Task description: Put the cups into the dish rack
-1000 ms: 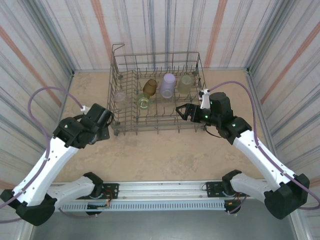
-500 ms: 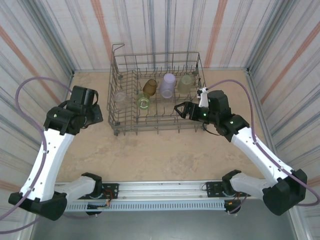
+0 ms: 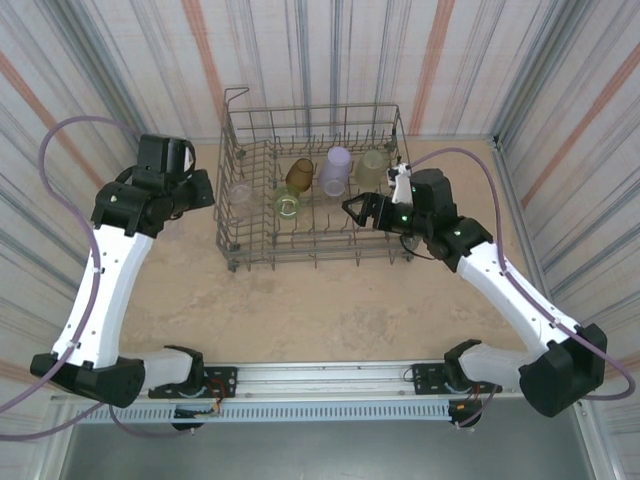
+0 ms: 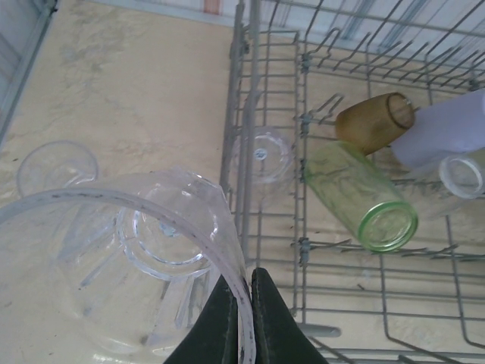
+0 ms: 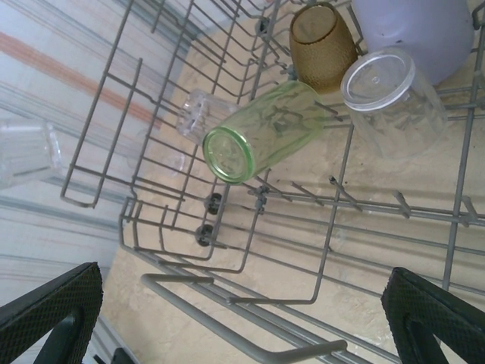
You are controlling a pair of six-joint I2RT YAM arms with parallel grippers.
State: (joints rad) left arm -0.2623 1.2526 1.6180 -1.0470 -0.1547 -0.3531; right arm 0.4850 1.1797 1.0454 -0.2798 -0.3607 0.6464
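One clear cup (image 4: pixel 114 250), left end effector (image 4: pixel 244 279) pinching

No text, label, brand, number or sign in my views is legible. One small dark mark sits on the base of the racked clear cup (image 4: pixel 261 155), which lies in the dish rack (image 4: pixel 248 76) ahead of my left claw (image 4: pixel 242 282), just past the rim of the held cup (image 4: pixel 114 258) that this claw pinches. The mark is too small to read.
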